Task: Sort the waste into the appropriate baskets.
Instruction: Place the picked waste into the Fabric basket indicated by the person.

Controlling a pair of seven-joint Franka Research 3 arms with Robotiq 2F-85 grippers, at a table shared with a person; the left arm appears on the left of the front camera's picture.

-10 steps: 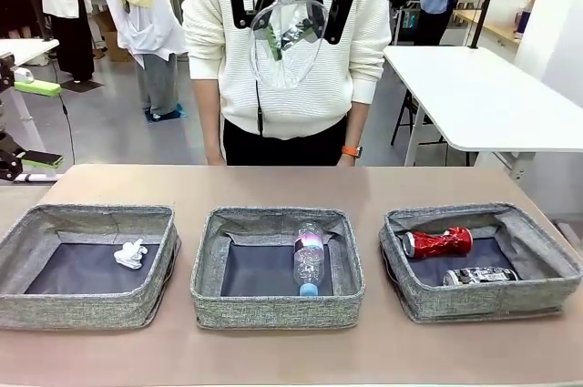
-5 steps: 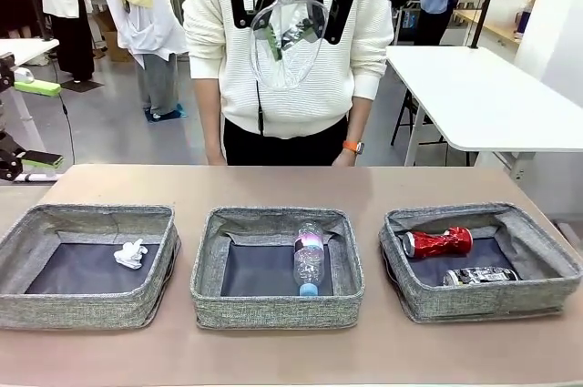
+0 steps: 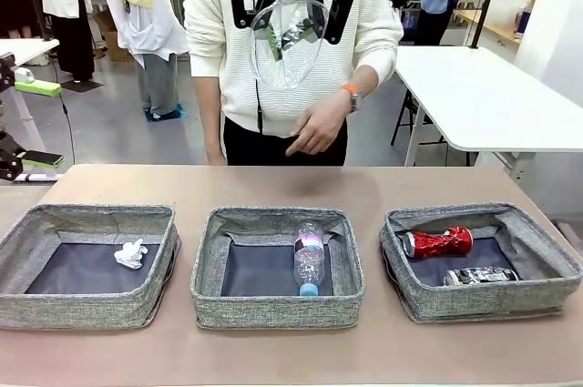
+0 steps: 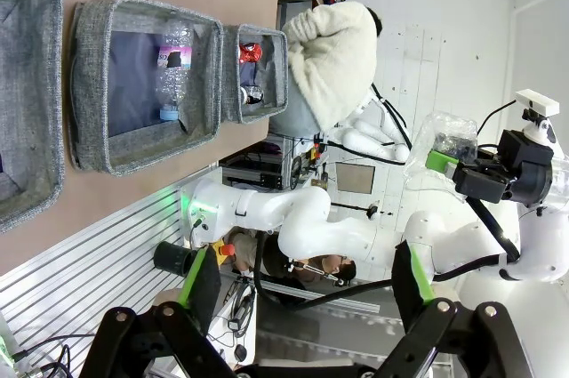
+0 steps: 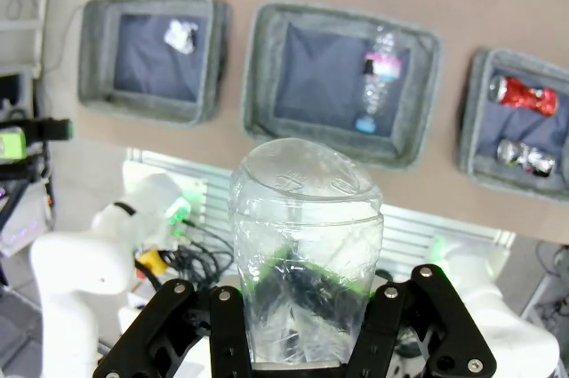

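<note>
High over the table's far side, my right gripper (image 3: 288, 6) is shut on the crumpled clear plastic (image 3: 290, 52); from the right wrist, the plastic (image 5: 307, 245) stands between that gripper's (image 5: 307, 311) fingers. Below stand three grey baskets. The left basket (image 3: 91, 310) holds a white tissue wad (image 3: 130, 253). In the middle basket (image 3: 273, 310) lies the clear bottle (image 3: 309, 258). The right basket (image 3: 492, 300) contains a red can (image 3: 437, 242) and a black-silver can (image 3: 480, 275). My left gripper (image 4: 307, 280) is open and empty, far off the table.
A person in a white sweater stands at the far edge, with one hand (image 3: 317, 129) raised over the table's back. Bare brown tabletop (image 3: 291, 188) lies between the baskets and that person. A white table (image 3: 483, 96) stands at the back right.
The person's hand has come up from behind the table edge to hover over the far side. Both grippers and the held plastic have stayed where they were.
</note>
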